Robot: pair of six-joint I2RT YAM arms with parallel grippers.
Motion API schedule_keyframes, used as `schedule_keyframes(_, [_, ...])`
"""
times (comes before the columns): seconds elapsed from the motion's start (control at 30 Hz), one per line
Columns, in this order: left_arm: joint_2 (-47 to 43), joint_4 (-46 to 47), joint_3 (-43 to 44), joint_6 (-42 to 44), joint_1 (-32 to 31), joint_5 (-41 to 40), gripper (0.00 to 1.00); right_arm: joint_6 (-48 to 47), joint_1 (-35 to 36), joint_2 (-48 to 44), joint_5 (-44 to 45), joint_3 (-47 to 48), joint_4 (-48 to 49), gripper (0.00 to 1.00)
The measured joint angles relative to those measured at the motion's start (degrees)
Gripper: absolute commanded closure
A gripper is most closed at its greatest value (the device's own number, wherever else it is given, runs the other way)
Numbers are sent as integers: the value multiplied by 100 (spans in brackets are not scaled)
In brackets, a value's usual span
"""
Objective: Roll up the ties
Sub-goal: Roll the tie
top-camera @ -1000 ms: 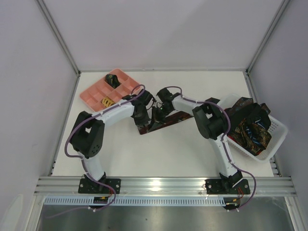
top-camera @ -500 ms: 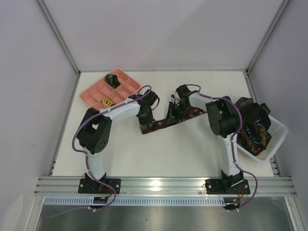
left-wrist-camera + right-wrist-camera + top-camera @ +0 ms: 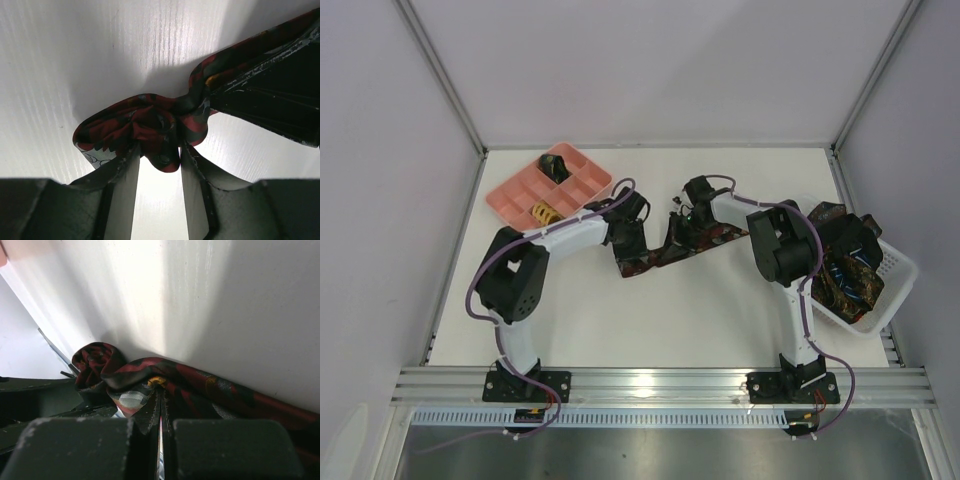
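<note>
Top external view: one tie (image 3: 660,255) lies mid-desk (image 3: 650,320), slanting from 8 toward 2 o'clock, its 8 o'clock end coiled into a loose first turn. Left pincer (image 3: 159,150) is spread astride that coil, while right pincer (image 3: 160,384) is pressed together, pinching the tie just beyond it. Rolling looks barely begun; the next move probably calls for the left to close on the coil and turn it along the strip.

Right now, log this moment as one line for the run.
left gripper: open around rolled end of tie | right gripper: shut on tie | tie: one end rolled, rest stretched along table
</note>
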Motion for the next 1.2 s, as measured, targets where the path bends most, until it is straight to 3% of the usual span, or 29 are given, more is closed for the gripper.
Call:
schedule_keyframes(0.57, [-966, 815, -1012, 378, 0, 140, 53, -57, 129, 0, -417, 857, -319, 100])
schedule_keyframes(1.2, [-1281, 1445, -1508, 509, 0, 291, 53, 420, 452, 2, -1226, 866, -94, 100])
